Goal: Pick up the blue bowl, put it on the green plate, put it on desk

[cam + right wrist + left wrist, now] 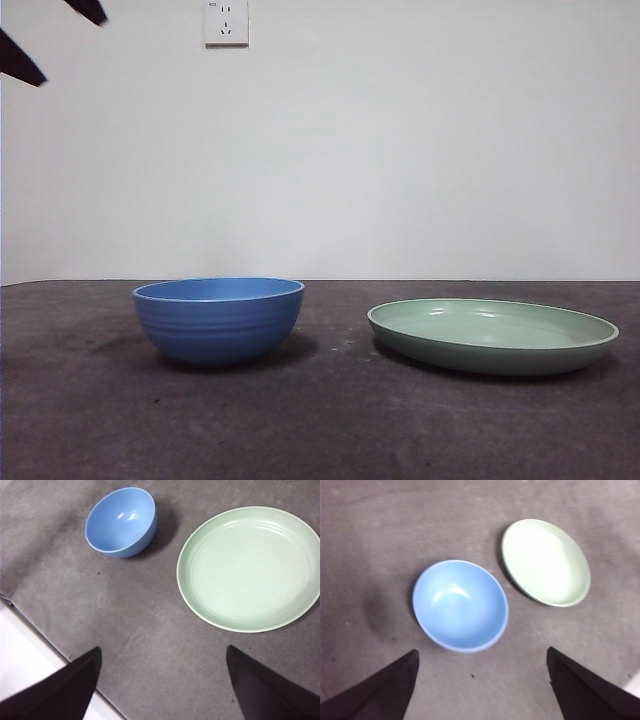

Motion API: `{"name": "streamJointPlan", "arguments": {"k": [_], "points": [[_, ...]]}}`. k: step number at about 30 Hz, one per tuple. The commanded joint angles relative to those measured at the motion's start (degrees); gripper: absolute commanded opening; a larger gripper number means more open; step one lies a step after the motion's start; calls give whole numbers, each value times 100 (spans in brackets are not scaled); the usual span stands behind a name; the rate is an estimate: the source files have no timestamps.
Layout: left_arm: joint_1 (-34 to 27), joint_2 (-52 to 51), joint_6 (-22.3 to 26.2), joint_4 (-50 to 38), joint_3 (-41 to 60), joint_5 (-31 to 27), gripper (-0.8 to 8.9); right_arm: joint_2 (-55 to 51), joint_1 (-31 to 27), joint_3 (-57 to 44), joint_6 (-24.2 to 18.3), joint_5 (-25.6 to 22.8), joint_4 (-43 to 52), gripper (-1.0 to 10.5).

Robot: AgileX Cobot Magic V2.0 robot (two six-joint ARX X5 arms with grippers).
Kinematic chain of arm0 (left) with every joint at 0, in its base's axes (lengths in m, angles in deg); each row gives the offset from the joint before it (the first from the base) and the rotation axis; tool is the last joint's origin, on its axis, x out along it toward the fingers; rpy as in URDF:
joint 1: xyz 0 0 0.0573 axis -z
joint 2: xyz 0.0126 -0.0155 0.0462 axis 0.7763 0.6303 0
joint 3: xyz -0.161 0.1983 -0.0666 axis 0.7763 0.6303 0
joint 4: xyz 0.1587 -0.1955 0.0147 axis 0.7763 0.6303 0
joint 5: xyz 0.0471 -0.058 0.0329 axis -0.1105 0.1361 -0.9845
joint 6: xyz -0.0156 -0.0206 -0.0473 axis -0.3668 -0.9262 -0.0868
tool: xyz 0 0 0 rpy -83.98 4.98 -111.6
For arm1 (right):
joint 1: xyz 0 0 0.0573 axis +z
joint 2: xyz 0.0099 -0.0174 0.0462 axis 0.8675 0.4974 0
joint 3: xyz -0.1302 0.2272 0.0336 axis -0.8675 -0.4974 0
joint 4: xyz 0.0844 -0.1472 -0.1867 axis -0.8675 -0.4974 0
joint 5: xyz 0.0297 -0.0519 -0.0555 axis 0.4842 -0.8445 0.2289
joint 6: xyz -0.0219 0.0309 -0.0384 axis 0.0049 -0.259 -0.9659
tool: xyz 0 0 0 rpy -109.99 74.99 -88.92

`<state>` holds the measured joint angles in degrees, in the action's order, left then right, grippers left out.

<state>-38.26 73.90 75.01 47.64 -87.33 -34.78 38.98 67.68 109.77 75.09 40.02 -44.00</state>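
The bowl (219,318) looks glossy and faintly ribbed; the plate (492,335) smooth with sheen; the counter (320,430) matt, scuffed.

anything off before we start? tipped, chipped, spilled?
Nothing stands out. The blue bowl sits upright and empty on the desk, apart from the green plate, which lies flat and empty. No chips or spills visible.

Blue bowl (219,318) beside green plate (492,335) (apparently apart) on desk (320,430).
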Motion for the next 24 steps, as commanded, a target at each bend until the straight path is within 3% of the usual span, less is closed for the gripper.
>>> {"name": "streamJointPlan", "arguments": {"k": [1, 9, 24], "points": [[140, 570, -61, -57, -407, -282, 405, 44, 22, 109, 59, 9, 55, 399], [487, 2048, -44, -122, -1005, -1043, 405, 44, 22, 109, 61, 11, 57, 399], [660, 4113, -50, -960, -1029, -1379, 401, 44, 22, 109, 59, 11, 96, 398]]}}
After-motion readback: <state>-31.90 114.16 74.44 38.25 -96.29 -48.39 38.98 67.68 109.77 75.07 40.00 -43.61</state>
